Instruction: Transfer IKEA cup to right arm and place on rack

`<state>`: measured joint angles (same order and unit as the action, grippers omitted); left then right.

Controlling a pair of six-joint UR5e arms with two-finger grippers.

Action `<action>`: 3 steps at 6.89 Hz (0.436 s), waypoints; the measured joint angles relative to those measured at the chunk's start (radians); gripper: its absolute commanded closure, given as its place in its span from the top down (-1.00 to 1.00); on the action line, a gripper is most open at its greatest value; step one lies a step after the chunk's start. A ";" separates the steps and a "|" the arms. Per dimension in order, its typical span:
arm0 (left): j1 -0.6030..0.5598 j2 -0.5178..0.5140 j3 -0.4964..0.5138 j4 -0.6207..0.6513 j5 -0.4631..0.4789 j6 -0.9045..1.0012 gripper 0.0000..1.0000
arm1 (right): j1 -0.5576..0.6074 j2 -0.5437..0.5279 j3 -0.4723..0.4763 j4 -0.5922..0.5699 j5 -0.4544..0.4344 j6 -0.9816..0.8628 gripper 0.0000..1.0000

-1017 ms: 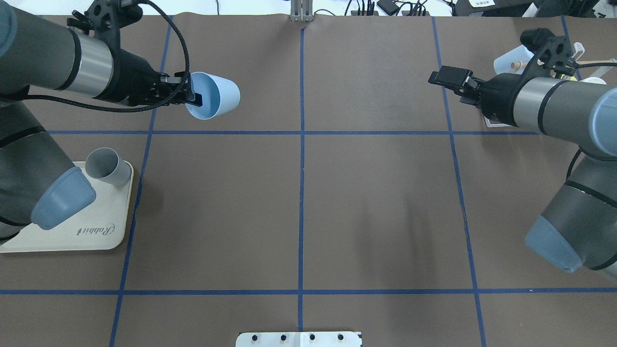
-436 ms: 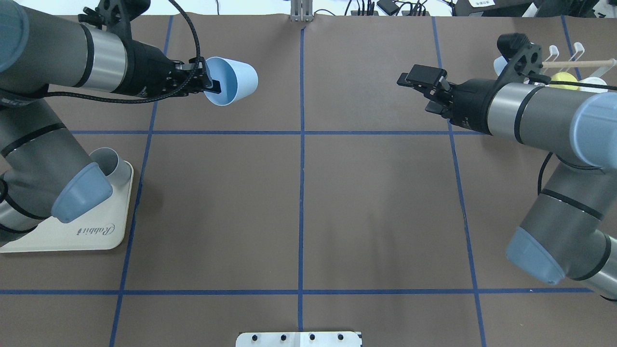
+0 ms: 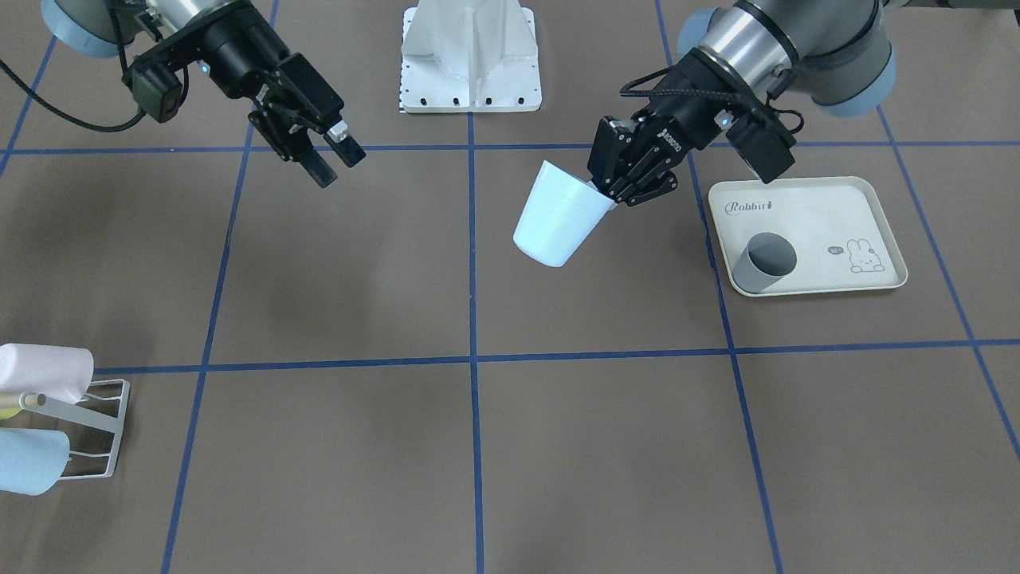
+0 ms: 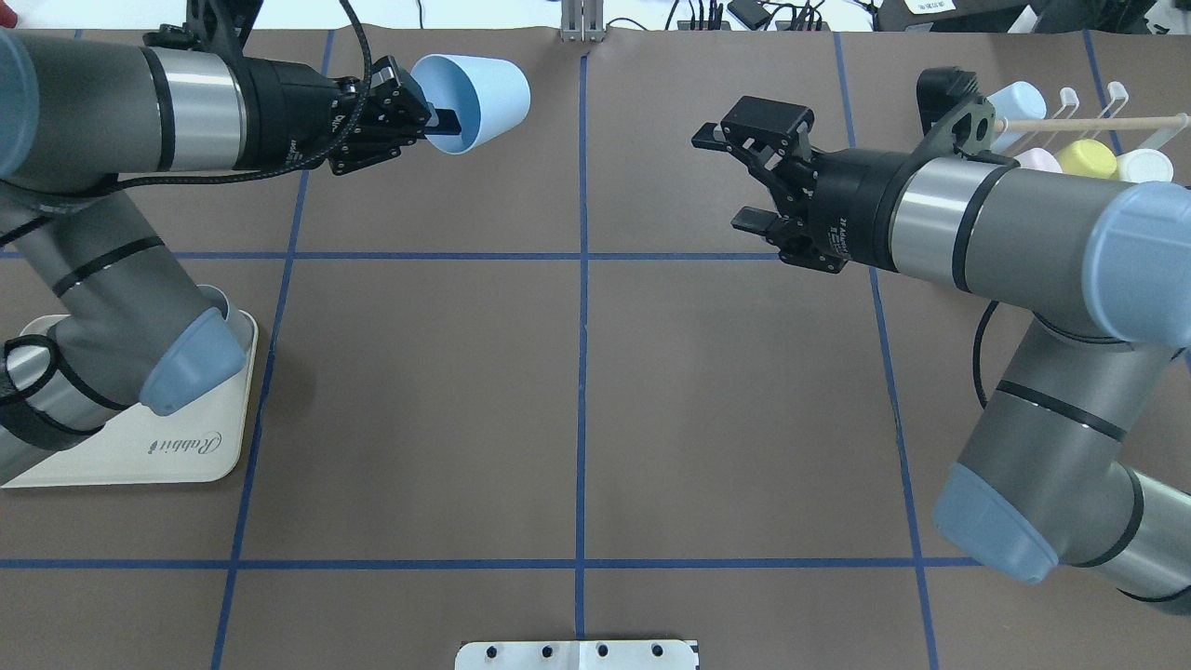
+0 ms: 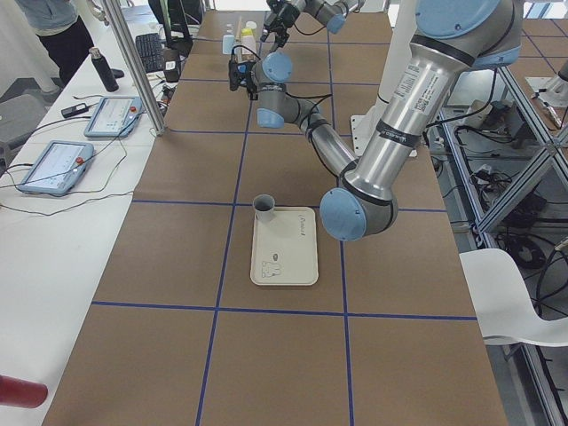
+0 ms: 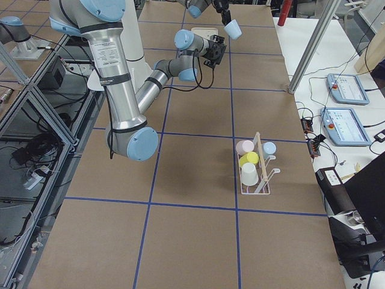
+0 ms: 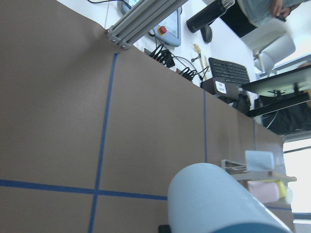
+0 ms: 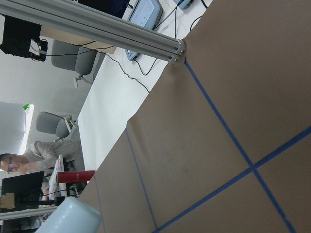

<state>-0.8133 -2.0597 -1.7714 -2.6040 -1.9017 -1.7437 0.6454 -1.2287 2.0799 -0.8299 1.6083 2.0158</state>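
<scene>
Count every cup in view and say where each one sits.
6. A light blue cup is held by the left gripper; a grey cup is upright on the tray; four are on the rack: pink, blue, yellow, white. More may hide behind the arms.

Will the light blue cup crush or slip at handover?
Probably stiff: the light blue cup looks round at the rim though the left pincer pinches one wall. Likely light, held sideways by that alone. Smooth tapered sides might slip.

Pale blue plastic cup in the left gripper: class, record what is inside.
One black finger of the left gripper reaches inside the cup; nothing else shows. It covers some inner wall.
</scene>
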 measured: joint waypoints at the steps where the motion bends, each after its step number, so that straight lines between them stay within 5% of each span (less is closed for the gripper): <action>1: 0.042 -0.001 0.049 -0.163 0.084 -0.094 -1.00 | -0.021 0.037 0.004 0.000 -0.017 0.068 1.00; 3: 0.135 -0.002 0.095 -0.401 0.220 -0.220 -1.00 | -0.088 0.104 -0.002 0.001 -0.100 0.159 1.00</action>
<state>-0.6783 -2.0616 -1.6763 -3.0049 -1.6818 -1.9633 0.5571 -1.1247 2.0775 -0.8288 1.5085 2.1746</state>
